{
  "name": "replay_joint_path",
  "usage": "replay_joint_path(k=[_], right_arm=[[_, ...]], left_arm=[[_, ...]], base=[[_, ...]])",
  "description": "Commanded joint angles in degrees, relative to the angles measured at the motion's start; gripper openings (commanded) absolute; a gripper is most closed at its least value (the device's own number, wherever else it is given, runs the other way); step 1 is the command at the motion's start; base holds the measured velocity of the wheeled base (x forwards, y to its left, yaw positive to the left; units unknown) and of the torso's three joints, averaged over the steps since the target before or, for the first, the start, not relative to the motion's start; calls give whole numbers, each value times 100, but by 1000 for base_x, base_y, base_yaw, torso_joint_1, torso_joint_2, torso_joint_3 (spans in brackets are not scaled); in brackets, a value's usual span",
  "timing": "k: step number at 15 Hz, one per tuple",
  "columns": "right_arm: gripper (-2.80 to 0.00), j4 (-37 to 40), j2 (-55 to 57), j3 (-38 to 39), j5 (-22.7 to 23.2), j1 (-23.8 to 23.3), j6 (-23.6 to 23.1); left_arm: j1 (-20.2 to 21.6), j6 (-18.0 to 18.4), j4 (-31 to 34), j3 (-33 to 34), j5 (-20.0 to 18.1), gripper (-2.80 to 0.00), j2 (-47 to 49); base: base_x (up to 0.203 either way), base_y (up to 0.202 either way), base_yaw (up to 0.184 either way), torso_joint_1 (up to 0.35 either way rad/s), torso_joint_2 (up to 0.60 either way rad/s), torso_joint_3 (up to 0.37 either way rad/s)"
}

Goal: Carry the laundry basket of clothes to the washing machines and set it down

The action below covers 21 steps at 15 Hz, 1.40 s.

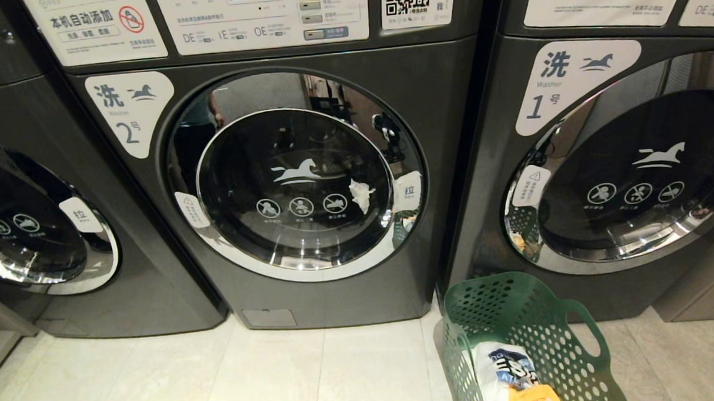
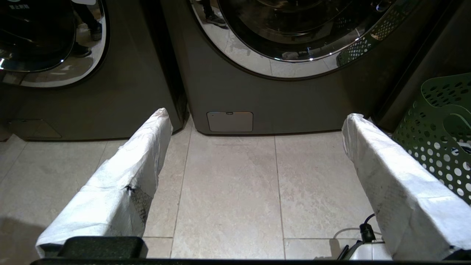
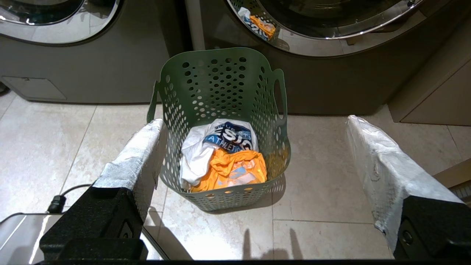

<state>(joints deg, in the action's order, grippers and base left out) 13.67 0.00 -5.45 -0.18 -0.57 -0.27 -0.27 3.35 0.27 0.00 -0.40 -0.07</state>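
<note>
Pale tiled floor (image 1: 269,379): dark green perforated plastic laundry basket (image 3: 220,88) stands before dark grey washing machines (image 1: 306,185); both grippers, left gripper (image 2: 254,129) and right gripper (image 3: 254,127), gape empty.

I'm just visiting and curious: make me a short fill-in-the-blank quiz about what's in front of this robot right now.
1. The basket stands on the ____ in front of the washers.
2. On top of the white garment lies an ____ one.
3. The washer nearest the basket is number ____.
4. Both claws, left and right, are ____ and hold nothing.

Missing words: floor; orange; 1; open
</note>
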Motion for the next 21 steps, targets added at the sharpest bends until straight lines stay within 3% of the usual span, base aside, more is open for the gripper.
replay_joint_path(k=[1, 21], right_arm=[[0, 5, 8, 0, 1, 2, 0], [0, 13, 1, 0, -8, 3, 0]], left_arm=[[0, 8, 0, 0, -4, 0, -1], [0, -1, 0, 0, 5, 0, -1]], base=[[0, 0, 0, 0, 0, 0], [0, 0, 0, 0, 0, 0]])
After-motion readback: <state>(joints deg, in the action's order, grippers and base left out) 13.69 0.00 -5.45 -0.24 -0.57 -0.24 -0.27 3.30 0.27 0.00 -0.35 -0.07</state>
